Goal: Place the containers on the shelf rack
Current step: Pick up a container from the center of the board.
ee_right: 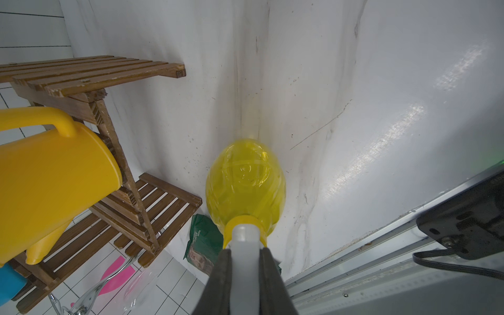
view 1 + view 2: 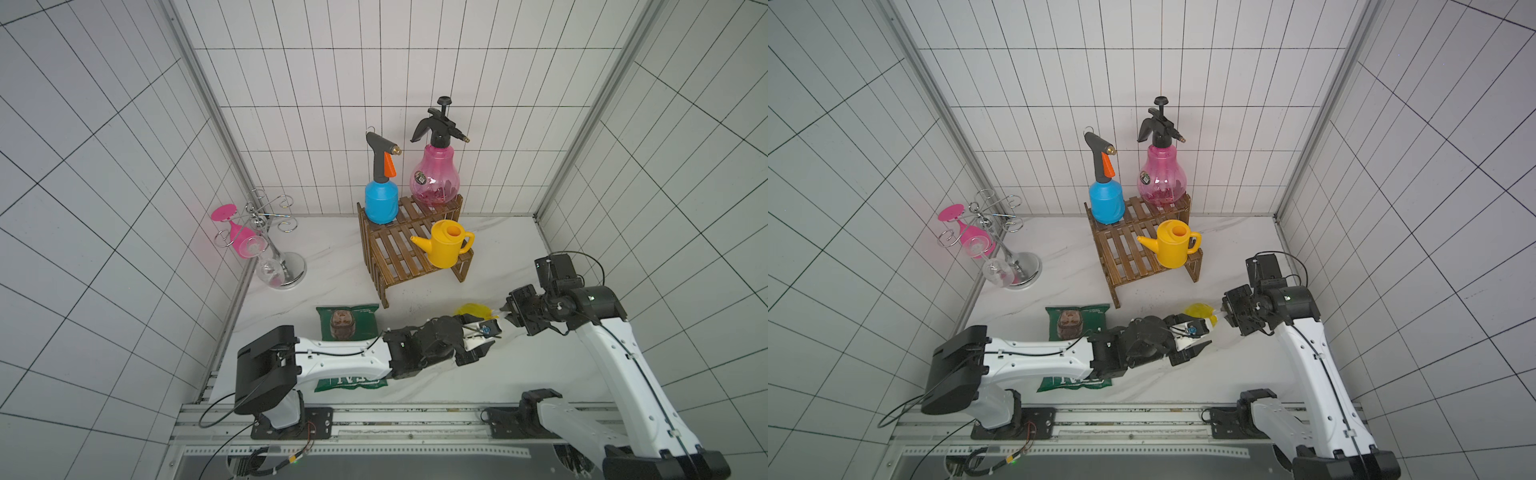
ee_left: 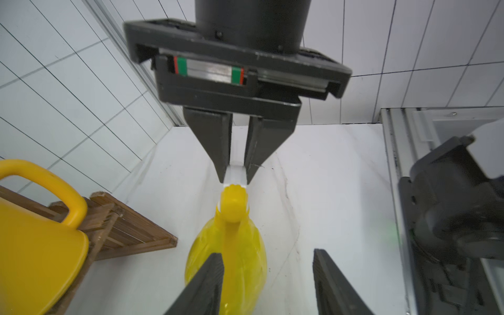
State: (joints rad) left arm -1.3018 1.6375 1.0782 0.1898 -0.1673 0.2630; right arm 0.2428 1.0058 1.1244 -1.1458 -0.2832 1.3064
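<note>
The small yellow spray bottle point(image 2: 471, 309) hangs tilted over the table in front of the shelf rack point(image 2: 399, 257). My right gripper point(image 1: 245, 249) is shut on its white head point(image 1: 244, 237). My left gripper point(image 3: 266, 253) stands open near the yellow body point(image 3: 240, 251). Both of its fingers point(image 3: 210, 275) are apart from the bottle. On the rack's upper tier stand the blue sprayer point(image 2: 381, 203) and the pink sprayer point(image 2: 434, 180). The yellow watering can point(image 2: 444, 249) sits on the lower tier.
A green crisp bag point(image 2: 347, 322) lies partly under my left arm. At the left wall a chrome glass holder point(image 2: 266, 224) carries a pink glass point(image 2: 241, 237) and a clear glass point(image 2: 268, 270). The metal rail point(image 2: 374, 415) runs along the table's front edge.
</note>
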